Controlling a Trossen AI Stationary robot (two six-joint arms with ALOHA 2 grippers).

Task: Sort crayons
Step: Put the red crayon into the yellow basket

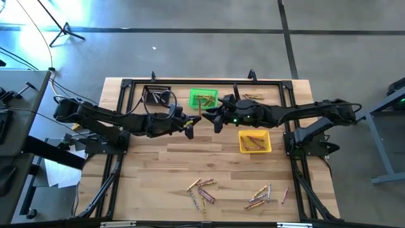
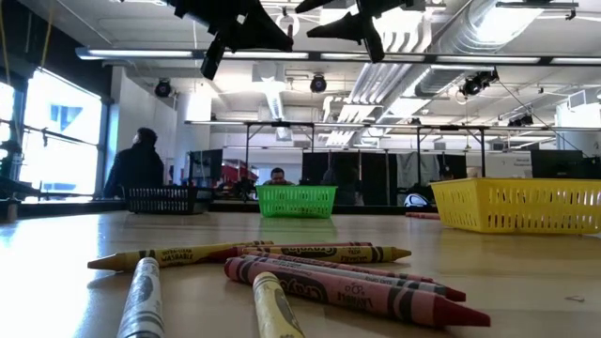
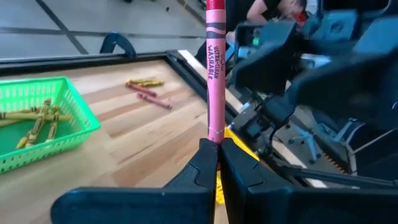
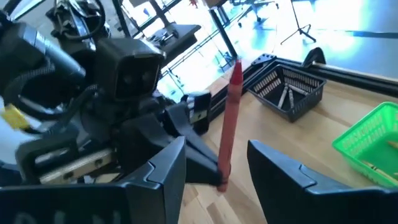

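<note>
Both arms: matte black, jointed segments, boxy housings at joints. Left arm [image 1: 120, 120]: black cable looping above forearm, yellow tag near shoulder base. Right arm [image 1: 297, 114]: small green indicator light on wrist housing. Left end effector [image 3: 217, 163]: two black wedge-shaped fingers, smooth moulded plastic, tapering to narrow tips. Right end effector [image 4: 214, 171]: two broad black angular fingers [image 4: 168, 171], flat inner faces. Left wrist, seen from right wrist view: square black camera block, round lens, grey cabling, yellow label.
</note>
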